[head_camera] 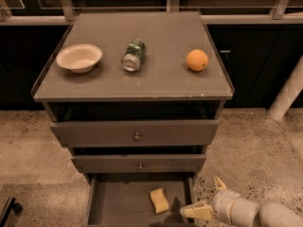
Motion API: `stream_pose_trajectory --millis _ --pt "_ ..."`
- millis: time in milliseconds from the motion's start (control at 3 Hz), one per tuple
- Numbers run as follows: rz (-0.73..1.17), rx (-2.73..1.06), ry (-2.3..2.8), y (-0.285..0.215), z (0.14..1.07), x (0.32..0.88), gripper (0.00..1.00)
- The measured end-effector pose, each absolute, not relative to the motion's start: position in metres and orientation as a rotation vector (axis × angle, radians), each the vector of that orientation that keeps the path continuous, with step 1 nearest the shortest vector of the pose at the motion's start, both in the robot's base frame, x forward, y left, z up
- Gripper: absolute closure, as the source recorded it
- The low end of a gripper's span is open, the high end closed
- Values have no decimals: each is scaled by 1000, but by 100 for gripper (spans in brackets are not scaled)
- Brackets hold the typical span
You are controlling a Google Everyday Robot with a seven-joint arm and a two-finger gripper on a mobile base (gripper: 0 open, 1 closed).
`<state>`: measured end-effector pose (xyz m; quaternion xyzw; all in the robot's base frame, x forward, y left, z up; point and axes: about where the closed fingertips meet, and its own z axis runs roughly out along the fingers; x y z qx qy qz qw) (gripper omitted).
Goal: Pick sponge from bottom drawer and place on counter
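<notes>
The gripper is low at the right front corner of the bottom drawer. Its two fingers are spread wide and hold nothing. The sponge lies on the drawer floor just left of the lower finger, near it but not touching. Well above the fingers, the counter carries an orange, and farther left a can on its side and a bowl.
</notes>
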<state>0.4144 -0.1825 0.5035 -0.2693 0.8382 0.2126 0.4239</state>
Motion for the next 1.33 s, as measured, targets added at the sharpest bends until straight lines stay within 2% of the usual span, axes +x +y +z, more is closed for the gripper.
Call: stream_pose_trajectory --millis 333,667,1333 --pt "495 -679 2088 -180 504 413 0" --pt "445 -683 2084 -176 471 425 0" --pt "468 -615 2122 -157 380 465 0"
